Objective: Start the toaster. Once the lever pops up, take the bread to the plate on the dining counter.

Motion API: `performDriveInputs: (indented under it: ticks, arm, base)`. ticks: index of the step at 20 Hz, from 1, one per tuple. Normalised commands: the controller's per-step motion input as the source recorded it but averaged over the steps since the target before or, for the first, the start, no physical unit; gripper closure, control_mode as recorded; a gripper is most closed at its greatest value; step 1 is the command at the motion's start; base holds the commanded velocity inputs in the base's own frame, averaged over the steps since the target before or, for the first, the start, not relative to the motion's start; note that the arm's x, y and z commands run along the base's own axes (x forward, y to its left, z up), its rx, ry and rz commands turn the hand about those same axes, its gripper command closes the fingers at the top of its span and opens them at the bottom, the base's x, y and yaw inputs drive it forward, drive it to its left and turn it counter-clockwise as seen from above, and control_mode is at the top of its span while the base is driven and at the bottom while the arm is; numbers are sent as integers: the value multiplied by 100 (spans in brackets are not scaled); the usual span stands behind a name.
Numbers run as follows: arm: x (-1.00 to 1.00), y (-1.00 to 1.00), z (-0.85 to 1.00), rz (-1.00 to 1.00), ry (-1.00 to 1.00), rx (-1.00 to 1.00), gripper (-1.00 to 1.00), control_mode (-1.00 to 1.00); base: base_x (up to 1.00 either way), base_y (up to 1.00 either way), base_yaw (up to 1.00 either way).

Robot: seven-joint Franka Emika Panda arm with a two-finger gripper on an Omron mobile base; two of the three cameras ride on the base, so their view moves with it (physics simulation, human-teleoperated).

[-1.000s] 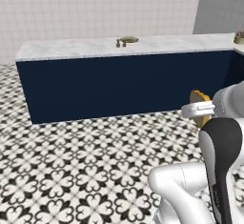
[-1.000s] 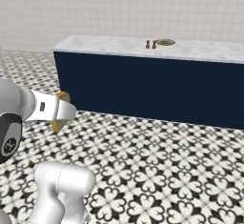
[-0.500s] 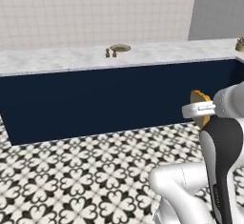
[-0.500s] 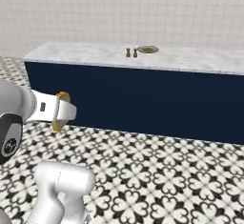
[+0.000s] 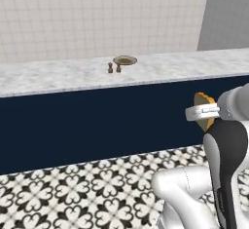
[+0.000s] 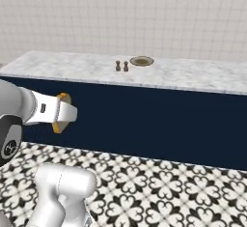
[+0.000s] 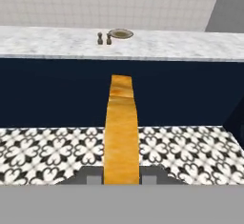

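My gripper [image 7: 121, 178] is shut on the bread [image 7: 121, 132], a golden-brown toast slice that stands on edge and points away from the hand. From the base views the bread [image 5: 203, 110] [image 6: 61, 98] pokes out past the white hand, above the floor and short of the dining counter [image 5: 53, 77]. The plate [image 5: 125, 60] [image 6: 141, 61] [image 7: 120, 34] sits toward the back of the marble top, well ahead of and above the gripper [image 5: 198, 113] [image 6: 67, 113]. The toaster and its lever are out of view.
Two small brown shakers [image 5: 114, 67] [image 6: 121, 66] [image 7: 104, 38] stand just left of the plate. The counter's dark navy front [image 5: 87, 125] rises from a black-and-white patterned floor [image 5: 73, 194]. Pale tiles back the counter, and a grey wall [image 5: 228, 13] stands at right.
The whole picture has shifted as the base drove closer: the dining counter looms larger and nearer. The bread stays gripped in the same place beside the arm.
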Motion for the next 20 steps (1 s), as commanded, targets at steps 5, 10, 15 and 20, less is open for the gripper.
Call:
performDriveInputs:
  ticks: [5, 10, 15, 20]
  arm:
    - [0, 0, 0, 0, 0, 0, 100, 100]
    - [0, 0, 0, 0, 0, 0, 100, 100]
    - [0, 0, 0, 0, 0, 0, 100, 100]
    - [0, 0, 0, 0, 0, 0, 100, 100]
  base:
    - [87, -27, 0]
    - [73, -29, 0]
    - [55, -26, 0]
    - [61, -28, 0]
